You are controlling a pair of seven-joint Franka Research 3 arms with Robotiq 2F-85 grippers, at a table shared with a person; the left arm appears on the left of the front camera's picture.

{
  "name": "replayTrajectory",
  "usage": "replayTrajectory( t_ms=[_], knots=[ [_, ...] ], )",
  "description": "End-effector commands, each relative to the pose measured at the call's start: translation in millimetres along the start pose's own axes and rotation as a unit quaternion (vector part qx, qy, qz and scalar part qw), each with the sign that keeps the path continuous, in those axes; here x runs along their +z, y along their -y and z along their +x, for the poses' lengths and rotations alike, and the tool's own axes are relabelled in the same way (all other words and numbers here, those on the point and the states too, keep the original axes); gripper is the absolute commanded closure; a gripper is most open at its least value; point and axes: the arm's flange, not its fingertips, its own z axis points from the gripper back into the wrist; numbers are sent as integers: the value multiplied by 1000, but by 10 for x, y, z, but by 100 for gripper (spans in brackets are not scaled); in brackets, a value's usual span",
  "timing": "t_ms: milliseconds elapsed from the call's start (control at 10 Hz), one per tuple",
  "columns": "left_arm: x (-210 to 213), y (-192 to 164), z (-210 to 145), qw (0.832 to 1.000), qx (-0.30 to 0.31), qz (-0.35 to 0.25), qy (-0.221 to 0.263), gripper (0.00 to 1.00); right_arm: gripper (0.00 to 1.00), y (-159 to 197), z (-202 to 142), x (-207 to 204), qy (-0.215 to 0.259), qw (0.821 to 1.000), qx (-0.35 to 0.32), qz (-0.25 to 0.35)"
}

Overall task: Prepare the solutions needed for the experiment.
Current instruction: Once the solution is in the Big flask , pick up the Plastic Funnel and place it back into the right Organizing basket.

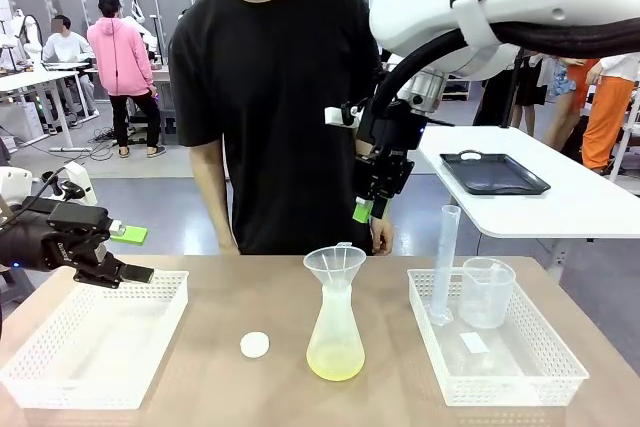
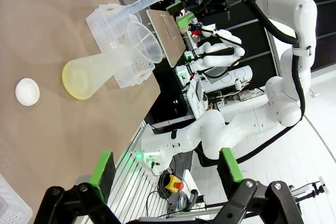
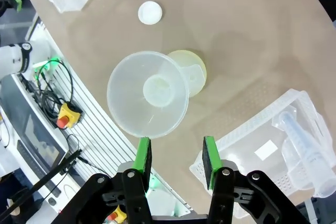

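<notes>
A whitish conical flask (image 1: pixel 334 332) stands mid-table with a clear funnel (image 1: pixel 335 263) in its neck. The solutions (image 1: pixel 335 360) show as a shallow pale yellow layer in its base, also seen in the left wrist view (image 2: pixel 77 81) and beside the funnel (image 3: pixel 149 94) in the right wrist view (image 3: pixel 193 64). My right gripper (image 1: pixel 365 210) hangs high above the funnel and slightly behind it, open, its green pads (image 3: pixel 143 156) holding nothing. My left gripper (image 1: pixel 128 253) hovers open over the left basket's far edge, fingers (image 2: pixel 103 168) wide apart.
A white cap (image 1: pixel 255 344) lies left of the flask. An empty white basket (image 1: pixel 60 367) sits at the left. The right basket (image 1: pixel 520 372) holds a graduated cylinder (image 1: pixel 445 259) and a beaker (image 1: pixel 487 291). A person stands at the far edge, one hand (image 1: pixel 381 238) hanging low.
</notes>
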Motion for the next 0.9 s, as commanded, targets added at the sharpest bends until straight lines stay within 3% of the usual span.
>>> replayTrajectory(
  t_ms=[0, 800],
  knots=[
    [-1, -9, -19, 1000, -10, -5, -4, 0, 49, -23, 146, -75, -28, 999, -24, -9],
    [-1, -9, -19, 1000, -10, -5, -4, 0, 49, -83, 264, -557, -75, 995, -55, 31]
  ],
)
